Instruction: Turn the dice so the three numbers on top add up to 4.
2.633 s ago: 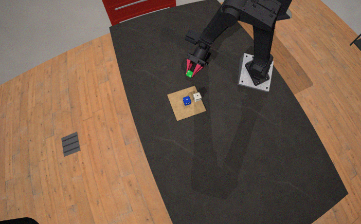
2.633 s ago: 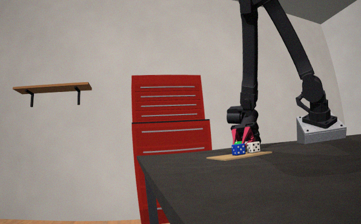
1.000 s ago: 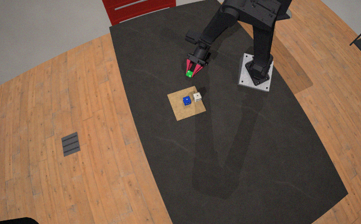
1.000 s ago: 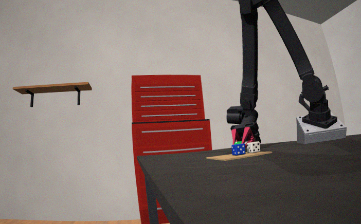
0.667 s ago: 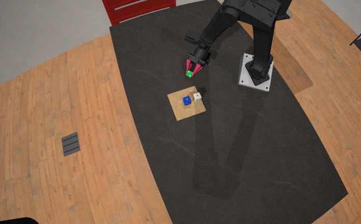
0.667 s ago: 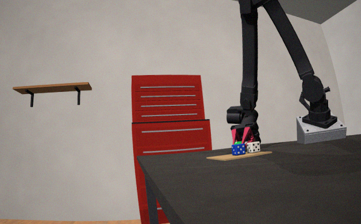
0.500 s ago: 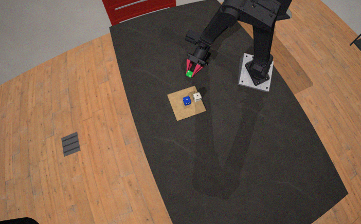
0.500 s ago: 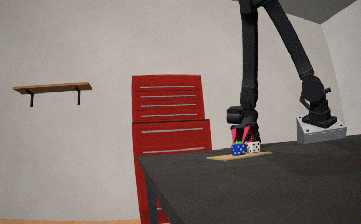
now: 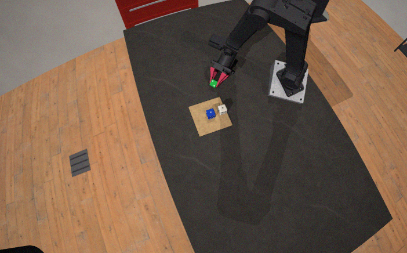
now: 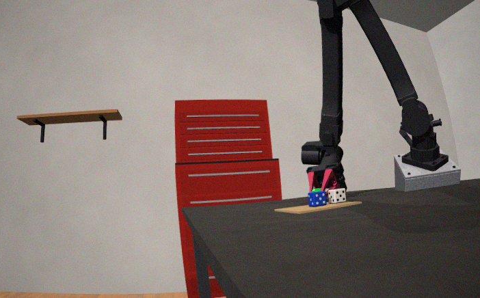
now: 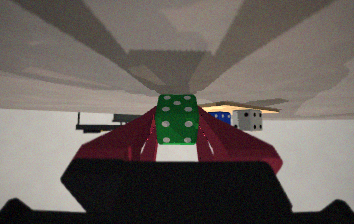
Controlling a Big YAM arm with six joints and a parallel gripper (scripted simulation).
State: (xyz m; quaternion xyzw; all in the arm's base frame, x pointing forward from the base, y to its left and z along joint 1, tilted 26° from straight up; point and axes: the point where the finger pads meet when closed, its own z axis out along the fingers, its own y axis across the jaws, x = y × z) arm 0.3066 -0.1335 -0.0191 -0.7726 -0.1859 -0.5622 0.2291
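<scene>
A robot's red-fingered pincer (image 9: 217, 83) gripped a green die (image 9: 213, 83) over a dark desk (image 9: 261, 150), just beyond a tan mat (image 9: 204, 127) where a blue die (image 9: 210, 114) and a white die (image 9: 222, 109) each showed one pip on top.

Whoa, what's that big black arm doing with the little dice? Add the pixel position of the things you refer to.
The arm (image 9: 242, 32) (image 10: 331, 74) is holding the green die (image 9: 213, 83) (image 10: 316, 190) (image 11: 177, 120) between its red fingers (image 9: 224, 77) (image 10: 327, 178), off the mat (image 9: 202, 125) (image 10: 293, 210). The blue die (image 9: 210, 114) (image 10: 316, 198) (image 11: 221, 117) and the white die (image 9: 222, 109) (image 10: 337, 195) (image 11: 248, 120) sit on the mat, each with one dot on top. The green one probably needs to show two on top and join them, to make four.
</scene>
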